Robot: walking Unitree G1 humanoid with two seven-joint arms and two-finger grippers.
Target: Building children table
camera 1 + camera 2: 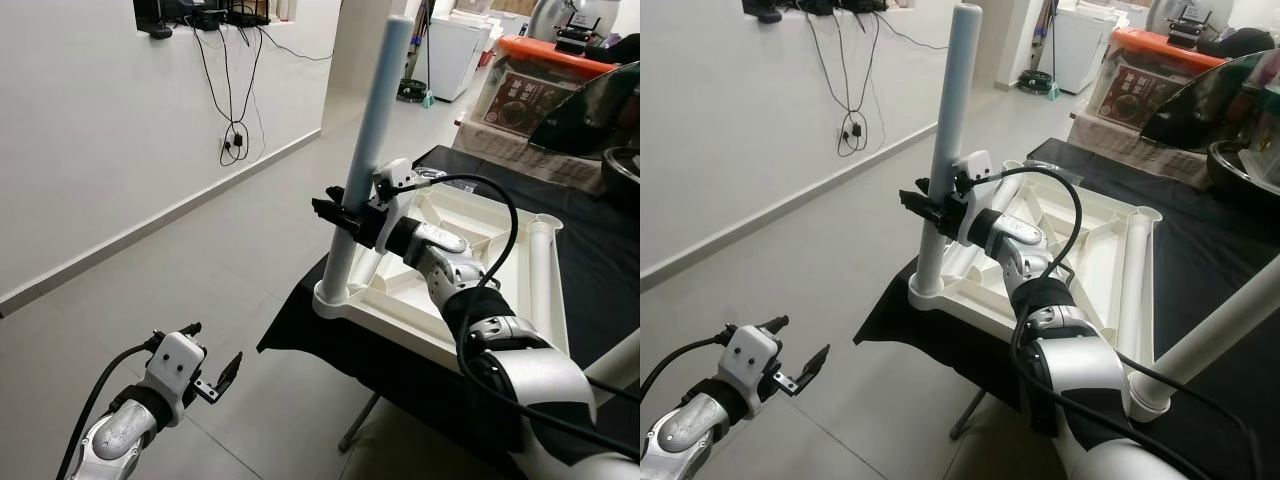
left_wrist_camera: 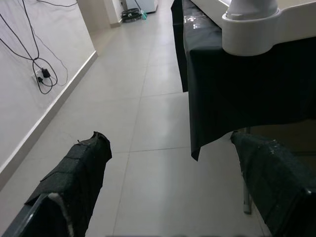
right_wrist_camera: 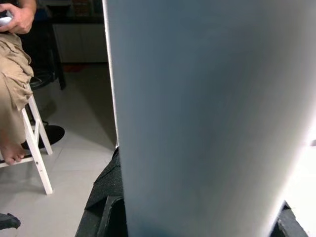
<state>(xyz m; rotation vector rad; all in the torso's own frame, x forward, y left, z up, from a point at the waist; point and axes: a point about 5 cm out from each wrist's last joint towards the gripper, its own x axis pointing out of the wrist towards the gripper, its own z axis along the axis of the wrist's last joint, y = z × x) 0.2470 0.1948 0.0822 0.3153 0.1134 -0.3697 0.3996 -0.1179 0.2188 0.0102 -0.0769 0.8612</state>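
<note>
A grey tiled floor (image 1: pixel 200 250) runs beside a white wall (image 1: pixel 90 120) with dangling cables. To the robot's right stands a tabletop draped in black cloth (image 1: pixel 600 250). On it lies the white children's table top (image 1: pixel 440 250), upside down, its ribbed underside facing up and round sockets at its corners. One pale leg (image 1: pixel 368 150) stands upright in the near-left corner socket (image 1: pixel 335 298), slightly tilted. A second leg (image 1: pixel 542 280) lies flat along the far-right edge of the upturned piece, and a third (image 1: pixel 1220 335) slants up from a socket in the near-right corner.

The right gripper (image 1: pixel 340 220) reaches across the upturned piece and has its jaws clenched around the upright leg, a little below the middle of its height; in the right wrist view the leg (image 3: pixel 207 113) sits right against the camera between the black fingers (image 3: pixel 106 215). That view also shows a seated person's leg (image 3: pixel 12 98) and a white stool (image 3: pixel 37 148) on the floor.

The left gripper (image 1: pixel 215 365) hangs low over the floor, well apart from the tabletop, jaws spread wide and holding nothing; its wrist view looks between the two fingers (image 2: pixel 79 182) at the tiles and the cloth's hanging edge (image 2: pixel 217 94), with the socket above.
</note>
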